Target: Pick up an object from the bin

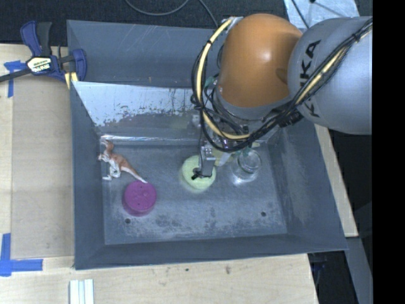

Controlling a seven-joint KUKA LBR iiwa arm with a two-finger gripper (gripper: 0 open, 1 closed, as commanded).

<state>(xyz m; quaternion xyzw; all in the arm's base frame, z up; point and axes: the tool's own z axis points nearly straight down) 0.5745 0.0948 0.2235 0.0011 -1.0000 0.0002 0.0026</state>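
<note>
the gripper (205,168) is down low, right on the pale green round thing (191,177) in the middle of the bin (88,201). i cannot tell if it is open or has hold of it. nothing looks lifted yet, so the pick-up is not done. the purple disc (139,197) and toy dinosaur (117,162) lie apart.

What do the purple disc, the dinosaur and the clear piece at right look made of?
Purple disc: likely matte plastic, even colour. Dinosaur: probably moulded plastic, tan and white. Clear piece: glass or clear plastic; the bin floor shows through it, with glints.
</note>
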